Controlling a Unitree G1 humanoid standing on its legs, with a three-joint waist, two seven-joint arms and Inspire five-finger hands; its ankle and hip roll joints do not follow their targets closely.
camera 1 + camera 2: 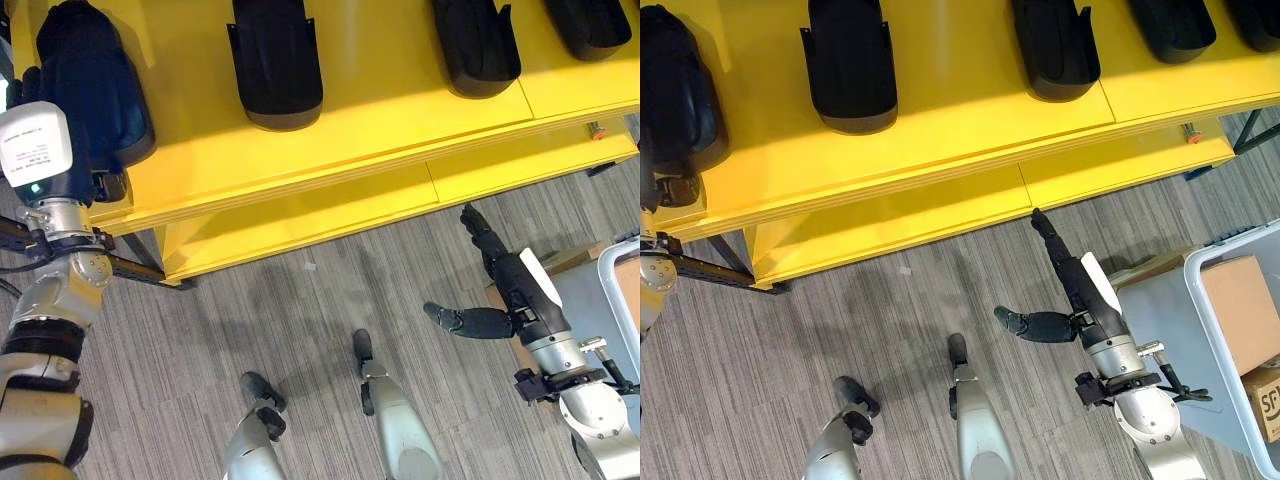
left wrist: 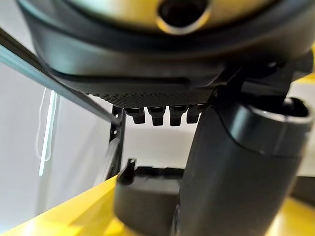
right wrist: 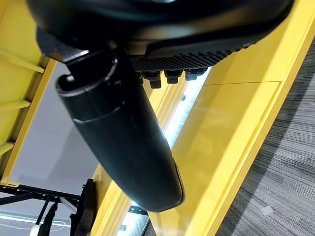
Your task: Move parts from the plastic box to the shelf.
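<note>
Several black moulded parts [image 1: 278, 60] lie in a row on the yellow shelf [image 1: 400, 110]. My left hand [image 1: 70, 90] reaches up over the shelf's left end, right beside another black part [image 1: 135, 125]. In the left wrist view its thumb [image 2: 236, 167] and fingers hold nothing, and a black part [image 2: 147, 196] rests on the shelf past them. My right hand [image 1: 1080, 285] hangs open and empty over the floor in front of the shelf, fingers straight towards the shelf, thumb spread. The plastic box [image 1: 1200, 270] stands at the right.
Cardboard boxes [image 1: 1240, 300] sit inside the plastic box. A lower yellow shelf board [image 1: 300, 220] juts out below the top one. Dark metal frame bars [image 1: 135, 270] carry the shelf at its left end. Grey striped carpet [image 1: 300, 310] covers the floor.
</note>
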